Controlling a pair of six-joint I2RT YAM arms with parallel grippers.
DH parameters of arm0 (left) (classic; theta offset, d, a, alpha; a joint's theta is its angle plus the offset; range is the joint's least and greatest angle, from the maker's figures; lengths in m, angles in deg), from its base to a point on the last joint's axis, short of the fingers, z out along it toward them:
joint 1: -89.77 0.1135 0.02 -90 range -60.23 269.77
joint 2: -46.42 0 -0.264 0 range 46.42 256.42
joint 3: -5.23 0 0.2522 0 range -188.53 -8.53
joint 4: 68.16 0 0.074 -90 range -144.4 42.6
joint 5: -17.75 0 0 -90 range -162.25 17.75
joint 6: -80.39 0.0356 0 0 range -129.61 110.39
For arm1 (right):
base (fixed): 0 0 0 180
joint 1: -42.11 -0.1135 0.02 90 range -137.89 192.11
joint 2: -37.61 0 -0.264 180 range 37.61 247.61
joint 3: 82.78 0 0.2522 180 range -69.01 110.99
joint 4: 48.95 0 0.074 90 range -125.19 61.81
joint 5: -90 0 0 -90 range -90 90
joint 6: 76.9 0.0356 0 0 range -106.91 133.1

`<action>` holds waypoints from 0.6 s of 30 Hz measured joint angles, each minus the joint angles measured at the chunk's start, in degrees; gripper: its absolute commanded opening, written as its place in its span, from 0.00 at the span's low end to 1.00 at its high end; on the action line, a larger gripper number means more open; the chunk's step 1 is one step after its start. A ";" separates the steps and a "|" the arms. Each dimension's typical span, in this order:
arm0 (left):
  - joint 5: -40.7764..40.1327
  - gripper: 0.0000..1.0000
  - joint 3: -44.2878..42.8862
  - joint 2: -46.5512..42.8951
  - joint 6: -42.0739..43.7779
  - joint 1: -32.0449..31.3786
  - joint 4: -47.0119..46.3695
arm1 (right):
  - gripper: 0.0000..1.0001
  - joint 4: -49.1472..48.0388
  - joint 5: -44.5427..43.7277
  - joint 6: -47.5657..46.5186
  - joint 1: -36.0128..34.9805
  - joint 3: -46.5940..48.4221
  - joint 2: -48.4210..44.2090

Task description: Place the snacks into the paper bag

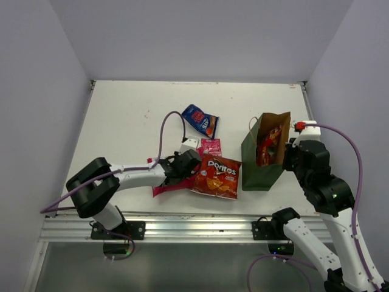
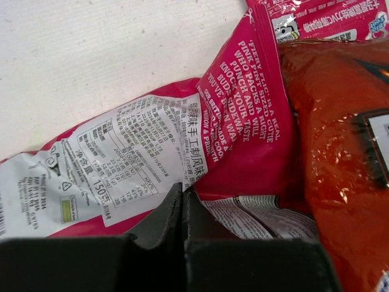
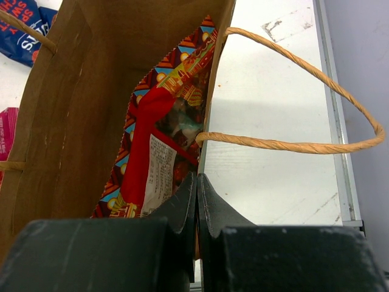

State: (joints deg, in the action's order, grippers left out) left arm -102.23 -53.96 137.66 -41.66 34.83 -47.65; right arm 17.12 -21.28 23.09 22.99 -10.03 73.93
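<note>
Up against lens in left wrist view: left gripper, fingers pressed together, tips over near edge of large pink-white packet. Can't tell whether any foil caught between them. Packet flat on table, back side up w/ white printed label, pink end touching red Doritos bag on its right. Doritos bag face up, just beside base of paper bag.

Small pink sachet right behind Doritos bag, touching its far edge. Blue bag further back on table, tilted, apart from the rest.

Paper bag dark green outside, brown kraft inside, standing w/ mouth open. Holds one red patterned packet, on end, leaning vs right-hand wall.

Right gripper at bag's right side, fingers pressed together on edge of that wall, pinching the paper as far as right wrist view shows. Twisted rope handle looping out to right over bare table; 2nd handle on opposite wall, only partly in view. Four snacks out on table, one inside bag
</note>
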 measured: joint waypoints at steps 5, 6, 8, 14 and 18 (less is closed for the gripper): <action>-0.59 0.00 -6.05 -6.88 0.15 -0.70 11.41 | 0.00 -0.04 0.04 0.00 0.00 0.00 0.04; -1.09 0.00 -8.09 -8.83 0.35 -1.03 12.96 | 0.00 -0.04 0.04 0.00 0.00 0.00 0.04; -1.86 0.00 -12.66 -12.74 1.01 -1.90 14.25 | 0.00 -0.04 0.04 0.00 0.00 0.00 0.04; -1.70 0.00 -23.63 -21.29 3.74 -3.30 9.97 | 0.00 -0.04 0.07 0.00 0.00 0.00 0.04; -0.13 0.00 -28.24 -21.73 6.03 -3.26 4.00 | 0.00 -0.04 0.20 0.00 0.00 0.00 0.04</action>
State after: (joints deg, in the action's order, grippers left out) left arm -102.36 -82.20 115.93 -35.63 31.57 -43.65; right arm 17.08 -21.08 23.09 22.99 -10.03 73.97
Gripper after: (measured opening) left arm 0.012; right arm 0.010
